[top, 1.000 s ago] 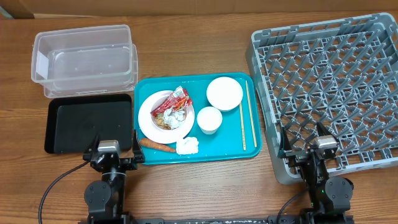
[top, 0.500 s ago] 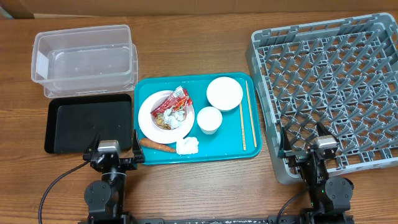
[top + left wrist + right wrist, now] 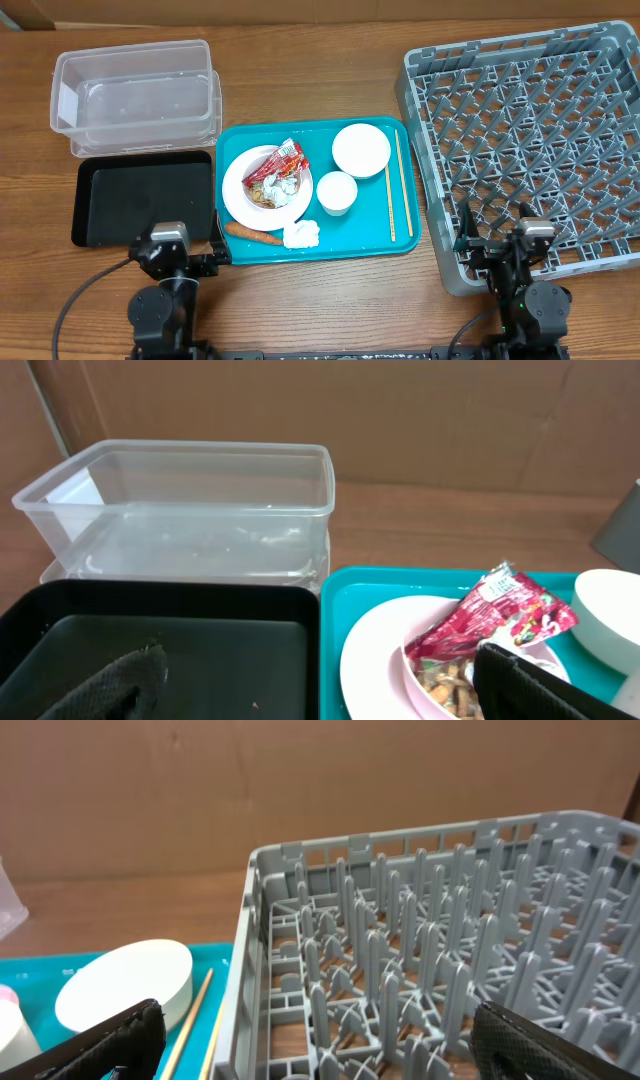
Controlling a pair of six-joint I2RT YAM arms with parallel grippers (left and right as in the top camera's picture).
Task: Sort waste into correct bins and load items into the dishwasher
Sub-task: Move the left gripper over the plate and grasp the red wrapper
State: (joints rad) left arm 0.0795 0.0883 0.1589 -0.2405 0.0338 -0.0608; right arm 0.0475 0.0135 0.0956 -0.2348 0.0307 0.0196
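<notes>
**Change since the last entry:** the left gripper (image 3: 315,690) has shifted slightly to its left, and the right gripper (image 3: 325,1045) slightly to its right. Nothing else has moved.

**Waste:** red-and-silver wrappers (image 3: 286,166) and beige food scraps (image 3: 262,193) are heaped on the white plate (image 3: 240,205), ahead of the left gripper and to its right. The carrot (image 3: 254,236) and crumpled tissue (image 3: 301,235) lie on the teal tray (image 3: 365,238), just off the plate's near rim and near the left gripper's right finger.

**Dishes:** the cup (image 3: 337,192), bowl (image 3: 361,150) and chopsticks (image 3: 393,190) are on the same tray, forward of both grippers and between them.

**Bins:** the black tray (image 3: 140,200) sits directly ahead of the left gripper. The clear tub (image 3: 135,95), two stacked, is just beyond it.

**Dishwasher:** the grey dish rack (image 3: 530,130) is ahead of the right gripper, with its near wall below the fingers.

**Grippers:** both have their jaws spread wide and hold nothing.

**Support:** a wooden table (image 3: 330,300).
</notes>
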